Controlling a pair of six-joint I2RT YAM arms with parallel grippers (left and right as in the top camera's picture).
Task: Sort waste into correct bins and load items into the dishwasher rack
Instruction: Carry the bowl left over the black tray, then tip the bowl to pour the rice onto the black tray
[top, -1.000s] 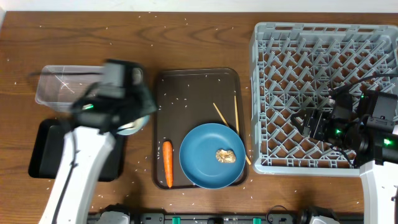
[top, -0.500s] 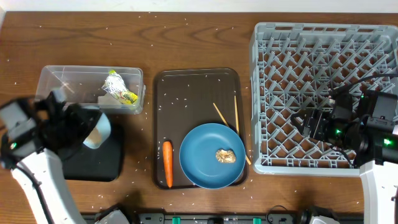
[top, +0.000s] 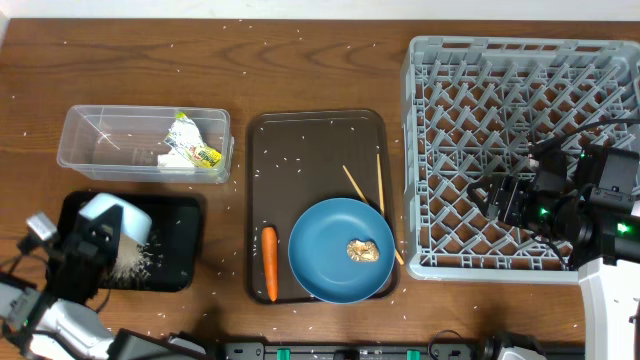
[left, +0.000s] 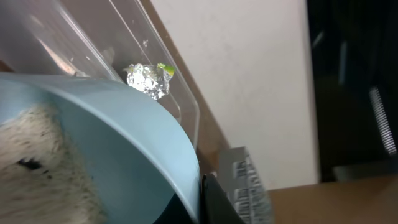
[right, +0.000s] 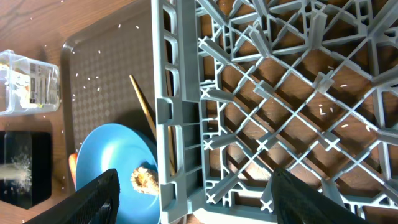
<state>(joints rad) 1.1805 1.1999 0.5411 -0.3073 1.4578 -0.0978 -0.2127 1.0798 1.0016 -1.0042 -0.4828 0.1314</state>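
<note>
My left gripper (top: 92, 243) is shut on the light blue cup (top: 112, 218) and holds it tipped over the black tray (top: 180, 250). White rice (top: 132, 262) lies spilled on the tray and some is still in the cup (left: 37, 168). The clear tub (top: 100, 140) holds the green-yellow wrapper (top: 192, 145). The blue plate (top: 325, 255) carries the brown lump (top: 363, 250). The carrot (top: 269, 262) and two chopsticks (top: 358, 188) lie beside it. My right gripper (top: 500, 200) is open and empty over the grey rack (top: 520, 90). The pink cup and white bowl are out of view.
The plate, carrot and chopsticks sit on a brown serving tray (top: 300, 135) in the middle. Loose rice grains are scattered over the wooden table (top: 300, 70). The right wrist view shows the rack's wall (right: 168, 112) between my fingers, with the plate (right: 112, 155) beyond.
My left arm has carried the blue cup from beside the clear tub down over the black tray and tipped it; rice has poured onto the tray. The right arm has not moved.
</note>
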